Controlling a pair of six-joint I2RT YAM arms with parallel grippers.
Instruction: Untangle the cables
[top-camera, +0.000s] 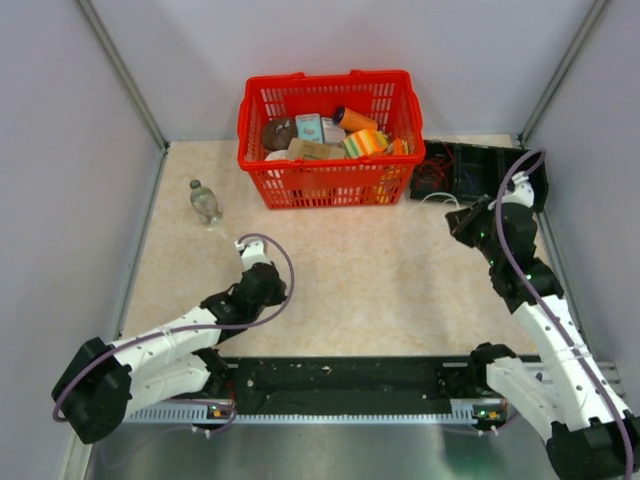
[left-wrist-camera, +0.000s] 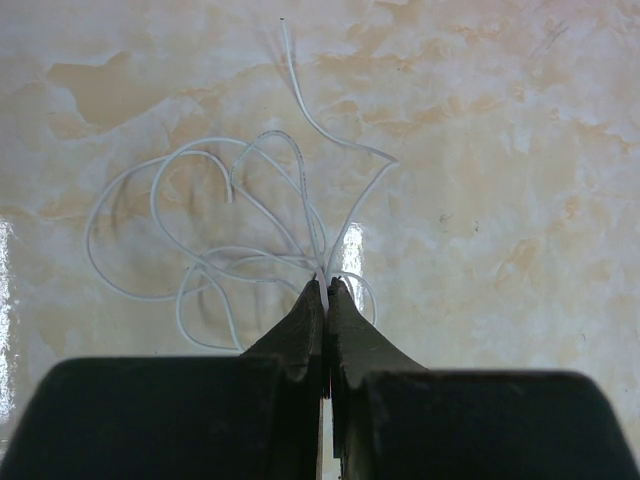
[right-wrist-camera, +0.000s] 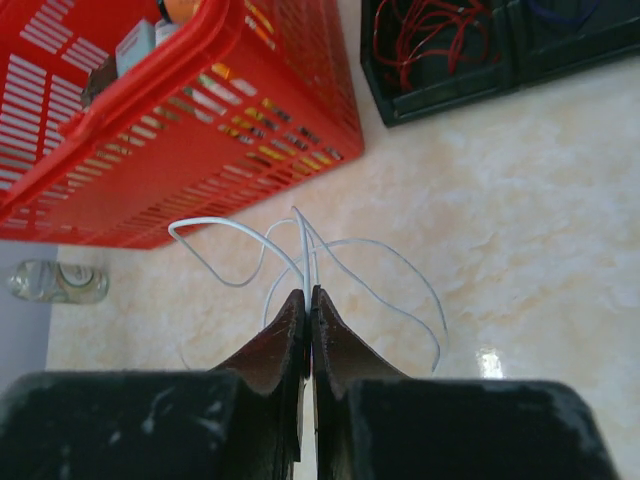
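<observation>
Loops of thin white cables (left-wrist-camera: 245, 215) lie spread on the marbled tabletop (left-wrist-camera: 520, 150), and the left end effector (left-wrist-camera: 326, 285) is pinched together on several strands where they meet. Near the red basket (right-wrist-camera: 150, 130), the right end effector (right-wrist-camera: 308, 292) is clamped on another few white strands (right-wrist-camera: 215, 221). Red wires (right-wrist-camera: 430, 30) sit coiled in a black tray (right-wrist-camera: 440, 100) beside the basket.

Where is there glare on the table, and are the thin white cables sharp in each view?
Left wrist view: a glare strip on the table at its left edge; the white cables are sharp, with soft shadows. Right wrist view: one small glare spot by the cables, also sharp; the bottle looks soft. Top view: even light, cables barely visible.
</observation>
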